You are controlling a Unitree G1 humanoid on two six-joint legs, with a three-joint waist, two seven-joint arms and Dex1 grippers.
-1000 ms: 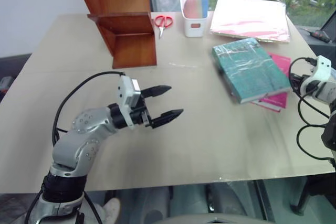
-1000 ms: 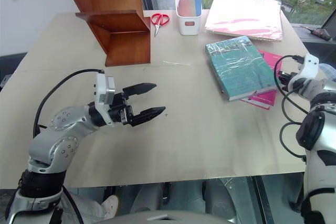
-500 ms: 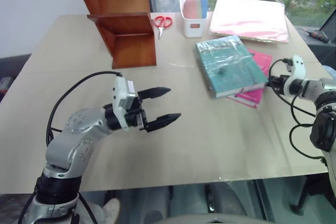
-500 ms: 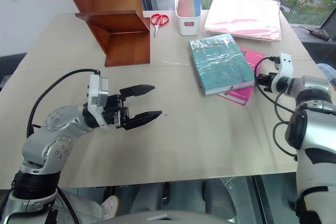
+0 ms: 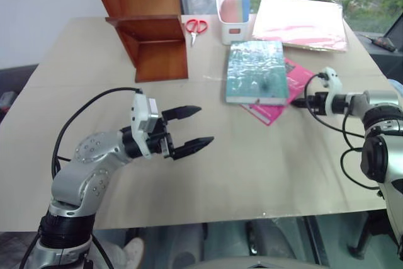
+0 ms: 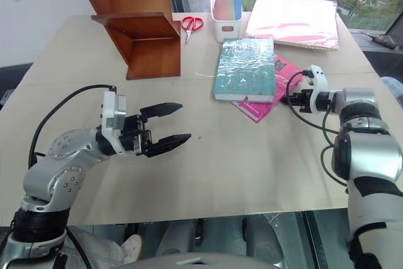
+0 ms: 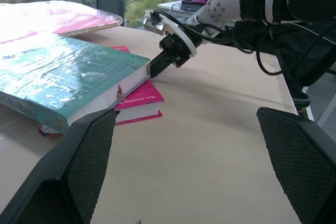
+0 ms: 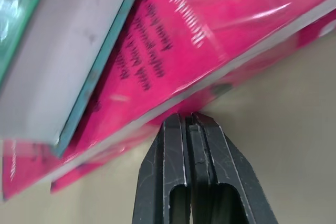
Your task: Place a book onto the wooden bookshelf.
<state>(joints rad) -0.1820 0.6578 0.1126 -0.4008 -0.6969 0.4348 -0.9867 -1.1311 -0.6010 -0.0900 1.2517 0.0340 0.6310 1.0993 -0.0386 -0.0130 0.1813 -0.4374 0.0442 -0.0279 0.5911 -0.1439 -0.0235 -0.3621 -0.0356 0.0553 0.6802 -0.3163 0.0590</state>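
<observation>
— So where's the book (image 6: 245, 69)?
— Flat atop the pink book (image 6: 261, 96) on the worktop (image 6: 252, 155), long axis toward the window.
— Tools?
— Right tool (image 8: 189, 124) closed, tips touching the pink book; left tool (image 5: 192, 126) open, empty.

Bright daylight thru far windows; glare on book (image 5: 256, 71) wrap; right wrist view blurry.

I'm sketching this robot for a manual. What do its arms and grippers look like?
Both arms are silver-grey metal with rounded joints and looping black cables. The left gripper and the right gripper each have two black tapered fingers behind a small white wrist block; the finger pads are finely textured.
</observation>
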